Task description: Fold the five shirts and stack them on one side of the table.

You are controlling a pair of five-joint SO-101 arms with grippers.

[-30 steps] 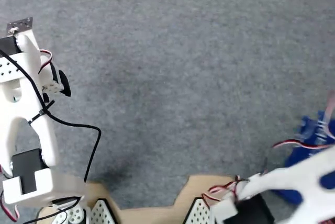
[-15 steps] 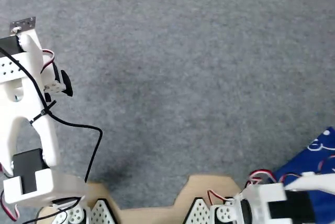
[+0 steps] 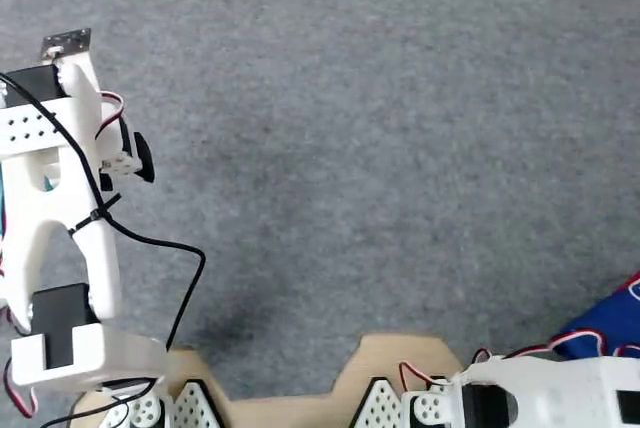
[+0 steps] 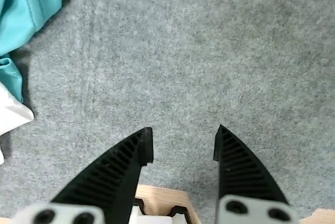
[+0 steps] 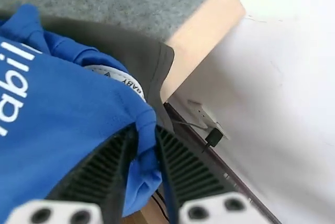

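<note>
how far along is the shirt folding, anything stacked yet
Early, it seems. Done: no finished stack that I can confirm; teal cloth lies by the left arm's open jaws, folded or not I cannot tell. In hand: the right arm's jaws are shut on a bunched blue shirt at the edge of the table. Left: fold it, then stack.

Light: bright, even and diffuse over the table point(image 3: 400, 148).
Shadows: a soft patch at 7 o'clock in the high view; darker ones under the blue shirt point(image 5: 63, 109) and beside the teal shirt point(image 4: 26, 4).
</note>
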